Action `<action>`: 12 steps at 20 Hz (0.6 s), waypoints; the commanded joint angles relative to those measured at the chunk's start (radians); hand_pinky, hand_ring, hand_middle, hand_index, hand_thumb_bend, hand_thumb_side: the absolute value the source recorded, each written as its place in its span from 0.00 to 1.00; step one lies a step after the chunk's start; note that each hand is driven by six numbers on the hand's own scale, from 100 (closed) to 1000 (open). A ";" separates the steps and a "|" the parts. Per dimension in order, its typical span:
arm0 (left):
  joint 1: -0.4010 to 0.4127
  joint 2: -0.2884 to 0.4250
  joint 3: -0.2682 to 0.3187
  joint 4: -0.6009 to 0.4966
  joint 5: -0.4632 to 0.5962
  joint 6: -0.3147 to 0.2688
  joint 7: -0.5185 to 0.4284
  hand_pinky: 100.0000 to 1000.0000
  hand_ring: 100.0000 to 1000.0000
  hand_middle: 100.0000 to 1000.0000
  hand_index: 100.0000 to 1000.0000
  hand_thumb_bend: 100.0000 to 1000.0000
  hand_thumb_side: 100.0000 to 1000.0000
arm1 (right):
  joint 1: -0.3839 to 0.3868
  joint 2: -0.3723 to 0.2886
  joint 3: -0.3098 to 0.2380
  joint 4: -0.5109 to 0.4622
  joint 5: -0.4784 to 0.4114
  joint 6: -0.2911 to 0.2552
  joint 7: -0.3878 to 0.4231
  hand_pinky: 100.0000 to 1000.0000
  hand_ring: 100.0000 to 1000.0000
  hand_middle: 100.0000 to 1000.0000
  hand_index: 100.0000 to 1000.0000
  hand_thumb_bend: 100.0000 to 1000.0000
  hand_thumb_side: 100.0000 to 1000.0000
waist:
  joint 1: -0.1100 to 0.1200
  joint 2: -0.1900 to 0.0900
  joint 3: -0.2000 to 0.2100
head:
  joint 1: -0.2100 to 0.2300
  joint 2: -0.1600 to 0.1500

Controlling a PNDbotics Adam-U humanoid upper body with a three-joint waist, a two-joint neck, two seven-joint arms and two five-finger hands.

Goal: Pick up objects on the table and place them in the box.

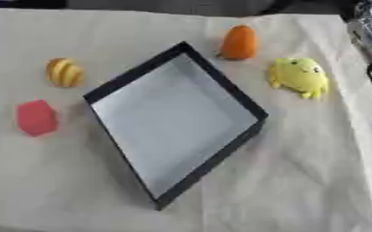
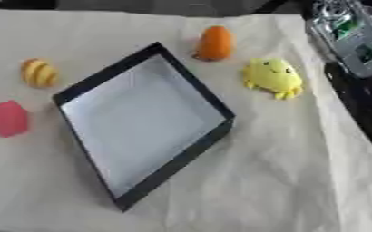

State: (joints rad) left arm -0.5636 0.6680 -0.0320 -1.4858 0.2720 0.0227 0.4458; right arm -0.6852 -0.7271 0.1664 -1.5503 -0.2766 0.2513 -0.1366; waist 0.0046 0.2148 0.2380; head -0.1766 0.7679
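No writing can be read anywhere. The black box [image 1: 176, 122] sits mid-cloth [image 1: 316, 172], corners pointing out, nothing inside. At 12 o'clock is an orange toy [image 1: 239, 42], at 2 a yellow toy [image 1: 300, 76], at 10 a striped yellow ball [image 1: 64, 72], at 9 a red block [image 1: 36, 117]. The right arm [image 2: 346, 36] shows top right; its fingers cannot be made out. Bare cloth lies from 3 to 7.

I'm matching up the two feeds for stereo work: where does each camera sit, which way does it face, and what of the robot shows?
Left eye view: in the head, looking down at the box on the cloth; only a silver sliver of the robot's right arm at the top right edge.
Right eye view: beside it, same downward look; more of that arm shows.
Both share the box, orange toy, yellow toy, striped toy and red block.
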 commanded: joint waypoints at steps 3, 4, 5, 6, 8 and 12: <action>-0.011 0.026 0.016 -0.013 0.011 0.003 0.004 0.84 0.85 0.89 0.91 0.66 0.59 | -0.012 -0.007 -0.018 0.002 -0.012 -0.003 -0.015 0.85 0.80 0.83 0.91 0.27 0.51 | -0.012 -0.002 0.000 | 0.003 0.002; -0.012 0.020 0.015 -0.010 0.018 0.004 0.004 0.84 0.85 0.89 0.91 0.66 0.60 | -0.012 0.006 -0.023 0.007 -0.020 -0.003 -0.026 0.85 0.80 0.83 0.91 0.25 0.51 | -0.012 -0.003 -0.001 | 0.004 0.002; -0.014 0.014 0.015 -0.005 0.028 0.006 0.005 0.84 0.85 0.89 0.91 0.66 0.60 | -0.013 0.021 -0.028 0.014 -0.031 -0.004 -0.042 0.85 0.80 0.83 0.91 0.21 0.53 | -0.012 -0.003 -0.001 | 0.005 0.002; -0.016 0.007 0.014 0.001 0.040 0.009 0.007 0.84 0.85 0.89 0.91 0.66 0.60 | -0.013 0.036 -0.033 0.020 -0.043 -0.005 -0.060 0.85 0.80 0.84 0.91 0.19 0.54 | -0.011 -0.003 -0.001 | 0.006 0.002; -0.018 -0.003 0.013 0.009 0.062 0.013 0.009 0.84 0.85 0.89 0.91 0.65 0.60 | -0.014 0.062 -0.041 0.030 -0.059 -0.011 -0.097 0.85 0.80 0.84 0.91 0.18 0.54 | -0.011 -0.003 -0.002 | 0.008 0.002; -0.019 -0.006 0.011 0.012 0.075 0.013 0.010 0.84 0.85 0.89 0.91 0.65 0.60 | -0.015 0.075 -0.041 0.033 -0.068 -0.017 -0.126 0.85 0.80 0.84 0.91 0.18 0.54 | -0.011 -0.003 -0.002 | 0.008 0.002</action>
State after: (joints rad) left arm -0.5650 0.6405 -0.0320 -1.4671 0.3388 0.0335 0.4542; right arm -0.6851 -0.6371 0.1390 -1.5123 -0.3365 0.2370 -0.2514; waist 0.0046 0.2148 0.2358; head -0.1720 0.7683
